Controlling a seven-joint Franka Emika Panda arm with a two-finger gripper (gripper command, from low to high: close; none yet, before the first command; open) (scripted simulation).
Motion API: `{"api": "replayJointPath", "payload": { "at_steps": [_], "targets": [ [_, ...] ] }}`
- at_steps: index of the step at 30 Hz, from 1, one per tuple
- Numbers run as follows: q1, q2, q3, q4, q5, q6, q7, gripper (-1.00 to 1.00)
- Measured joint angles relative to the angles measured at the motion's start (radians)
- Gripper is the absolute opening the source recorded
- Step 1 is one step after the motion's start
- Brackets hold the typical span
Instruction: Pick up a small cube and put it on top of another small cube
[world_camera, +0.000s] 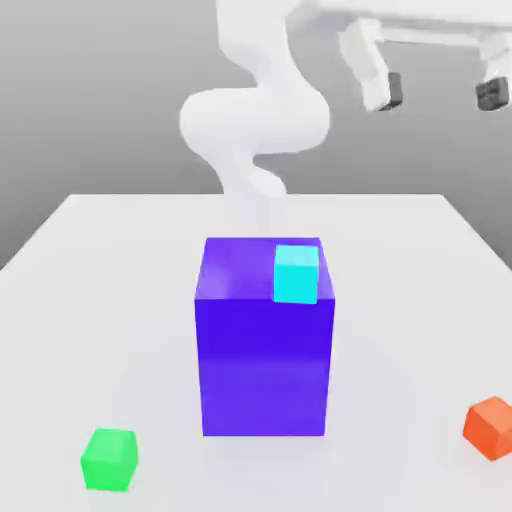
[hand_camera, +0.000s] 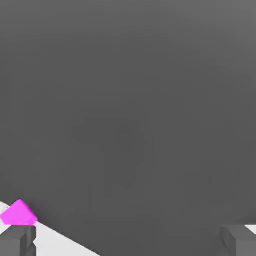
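Observation:
A small cyan cube (world_camera: 296, 273) sits on top of a tall blue block (world_camera: 264, 350) in the middle of the white table (world_camera: 120, 290). A small green cube (world_camera: 109, 459) lies on the table near the front at the exterior view's left. A small orange cube (world_camera: 490, 427) lies at the front right. In the hand view a magenta cube (hand_camera: 19, 214) shows at a corner of the table. My gripper (world_camera: 441, 92) hangs high above the table at the upper right, open, with nothing between its dark fingertips (world_camera: 392, 90).
The white arm (world_camera: 255, 120) rises behind the blue block. The table's far edge runs behind the arm's base, and its right edge leaves the picture well behind the orange cube.

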Motion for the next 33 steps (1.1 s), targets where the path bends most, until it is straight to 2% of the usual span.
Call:
{"api": "replayJointPath", "payload": {
  "at_steps": [9, 19, 23, 24, 30, 33],
  "targets": [
    [0.089, 0.326, 0.049, 0.089, -0.033, 0.047, -0.146, 0.00],
    [0.182, 0.689, 0.094, 0.188, -0.153, 0.096, -0.256, 0.00],
    [0.205, 0.834, 0.081, 0.226, -0.182, 0.181, -0.257, 0.00],
    [0.208, 0.856, 0.078, 0.232, -0.185, 0.197, -0.255, -1.00],
    [0.209, 0.867, 0.076, 0.234, -0.184, 0.203, -0.256, -1.00],
    [0.204, 0.800, 0.084, 0.217, -0.174, 0.153, -0.263, -1.00]
  ]
}}
